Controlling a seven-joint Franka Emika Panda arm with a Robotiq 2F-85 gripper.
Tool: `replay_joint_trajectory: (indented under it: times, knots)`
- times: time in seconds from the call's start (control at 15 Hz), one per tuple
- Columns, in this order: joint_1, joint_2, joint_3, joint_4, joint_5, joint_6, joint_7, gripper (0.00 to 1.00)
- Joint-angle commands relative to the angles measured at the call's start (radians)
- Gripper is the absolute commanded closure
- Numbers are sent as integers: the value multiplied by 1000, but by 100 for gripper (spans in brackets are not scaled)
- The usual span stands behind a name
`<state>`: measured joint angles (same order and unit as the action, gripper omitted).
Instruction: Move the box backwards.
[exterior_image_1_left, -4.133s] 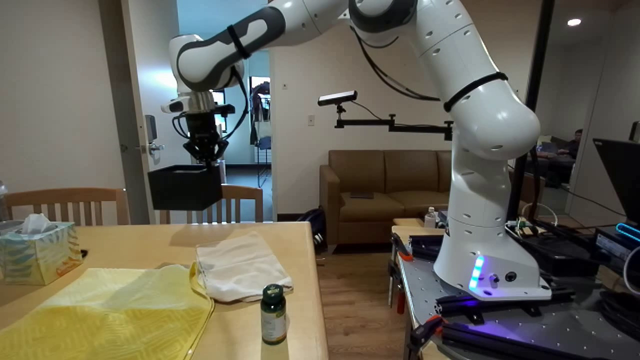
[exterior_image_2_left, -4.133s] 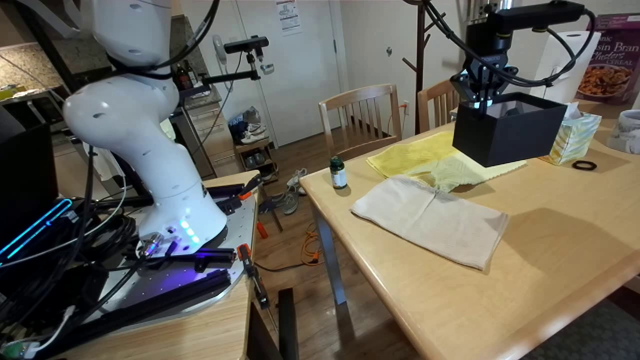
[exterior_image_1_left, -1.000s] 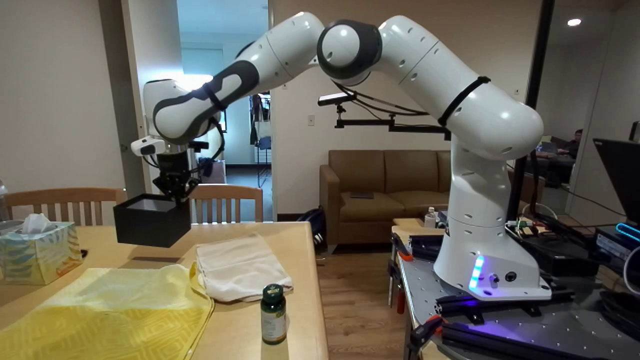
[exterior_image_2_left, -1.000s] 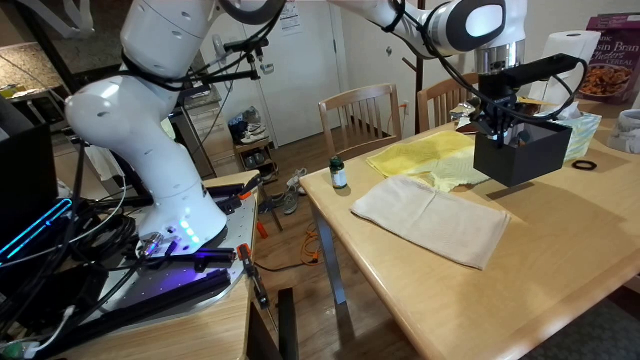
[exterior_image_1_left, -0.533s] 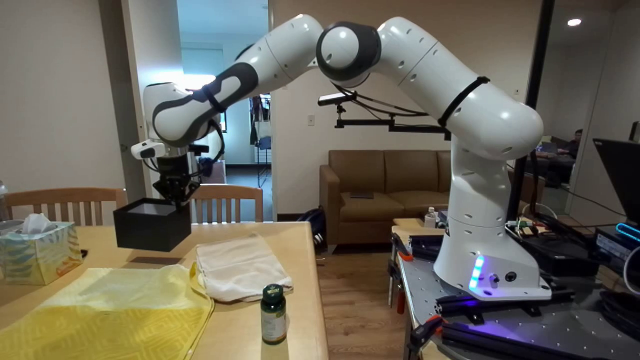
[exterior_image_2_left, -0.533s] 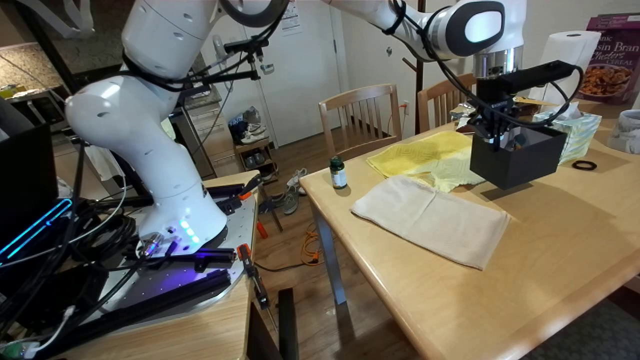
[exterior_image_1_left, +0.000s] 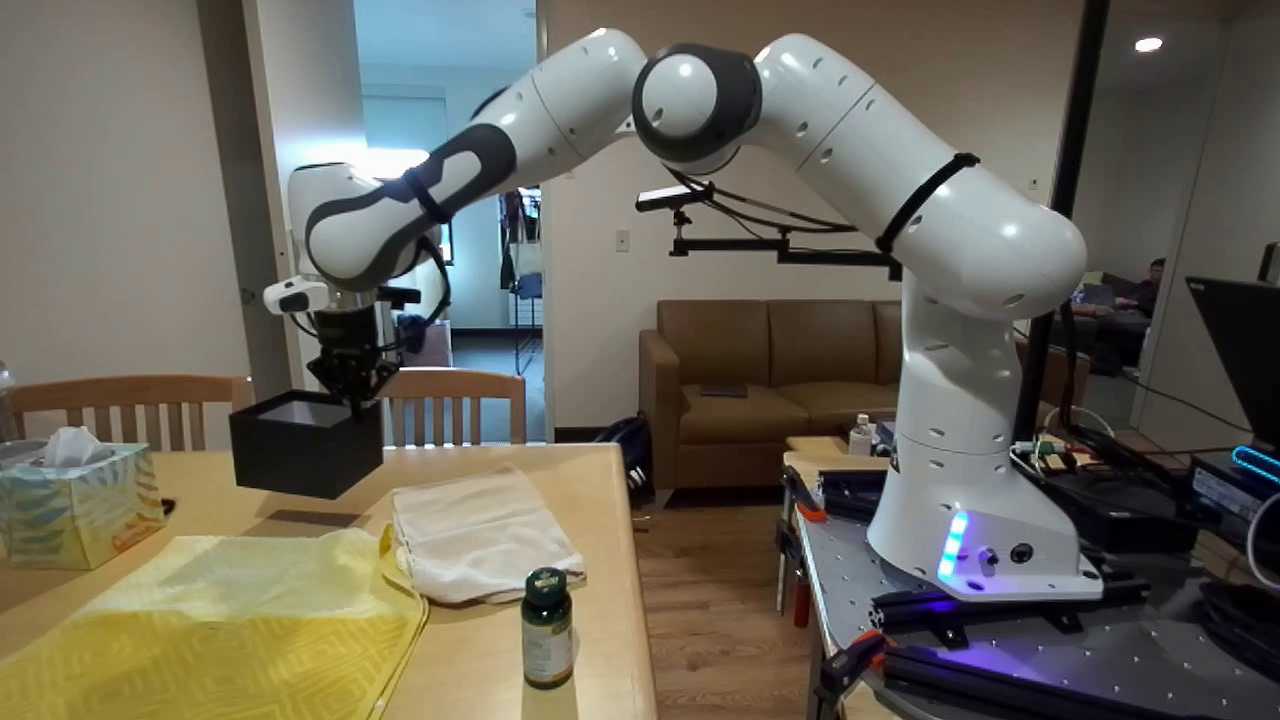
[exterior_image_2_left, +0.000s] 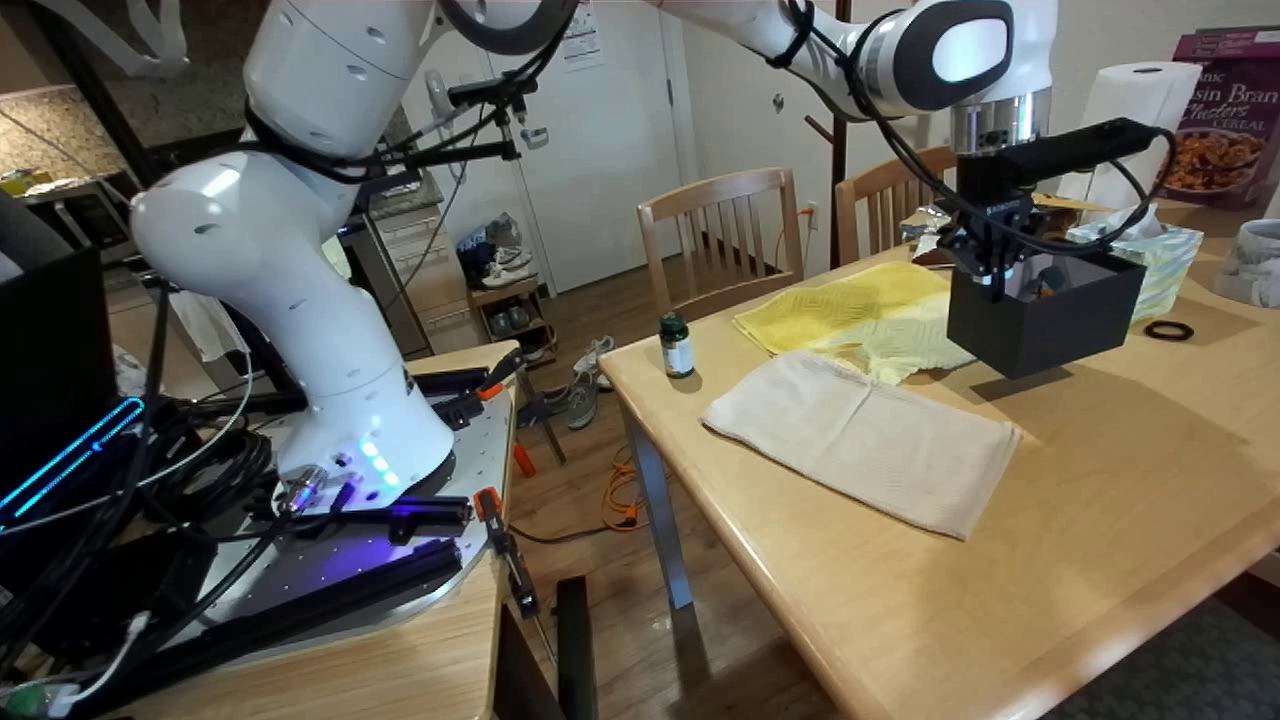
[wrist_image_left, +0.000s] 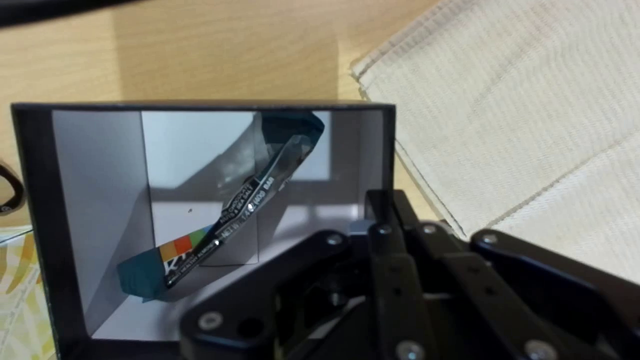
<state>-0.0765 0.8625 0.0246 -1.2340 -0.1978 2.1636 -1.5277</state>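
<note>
Arm (exterior_image_1_left: 690, 100): arches, in an exterior view, from a base at 4 o'clock through an elbow at 12 to a wrist near 10, aimed down at 6; elbow and wrist sit lower than a few seconds ago.
Table (exterior_image_1_left: 465, 655): spans 6 to 8 o'clock there.
Yellow cloth (exterior_image_1_left: 220, 630): toward 8 o'clock, unmoved.
Towel (exterior_image_1_left: 485, 540): toward 7, touching the yellow cloth, unmoved.
Box (exterior_image_1_left: 310, 458): just above the table, mouth up, 10 o'clock from the towel; it has sunk toward 7 or 8 o'clock since then.
Gripper (wrist_image_left: 389, 207): clamped on the box's wall at 3 o'clock in the wrist view.
Bottle (exterior_image_1_left: 547, 632): upright, 4 o'clock from the box, unmoved.
Bar (wrist_image_left: 245, 207): inside the box, slanting from 1 to 7 o'clock in the wrist view.
</note>
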Motion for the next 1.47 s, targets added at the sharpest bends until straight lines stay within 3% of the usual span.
replay_joint_trajectory:
  times: [0.0,0.73,1.4]
  knots:
    - [-3,1,4,3,3,-3,13,97]
    - [-4,1,5,3,13,-3,27,99]
    - [-29,167,28,214,69,-131,3,99]
